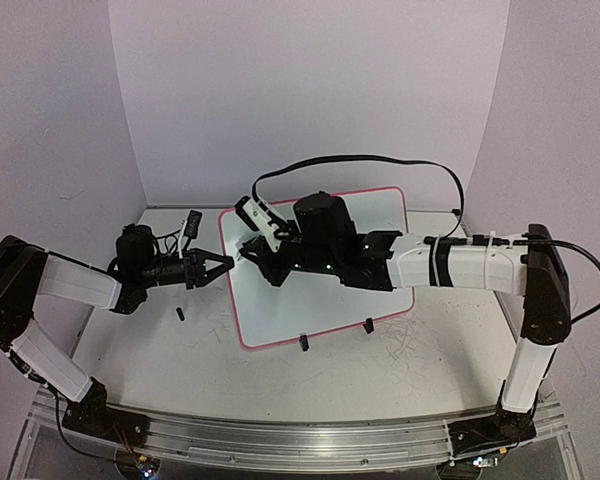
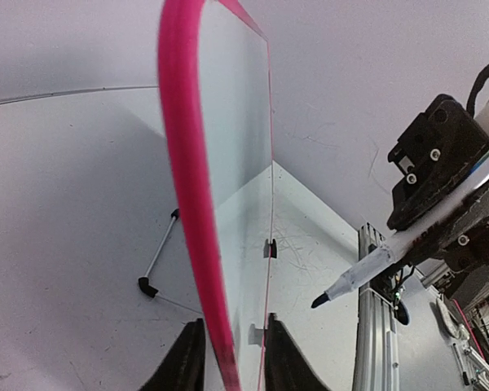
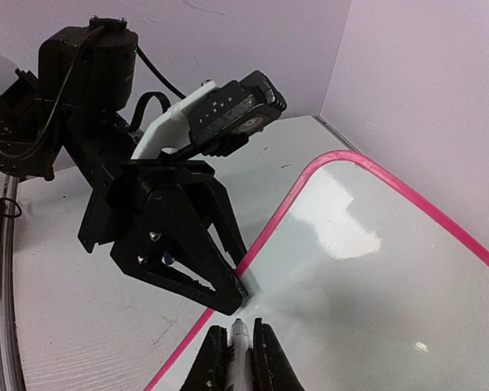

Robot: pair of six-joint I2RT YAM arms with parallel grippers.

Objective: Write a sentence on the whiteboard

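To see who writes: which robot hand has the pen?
The right gripper: the marker is pinched between its fingers. The left gripper holds no pen; its fingers sit either side of the pink rim of the whiteboard.

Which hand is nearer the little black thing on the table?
Left: the left gripper is near the black bit, at the whiteboard rim; the right gripper, farther, over the whiteboard.

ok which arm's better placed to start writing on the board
Right: its claw is shut on the marker, aimed at the whiteboard, while the left claw only straddles its pink rim.
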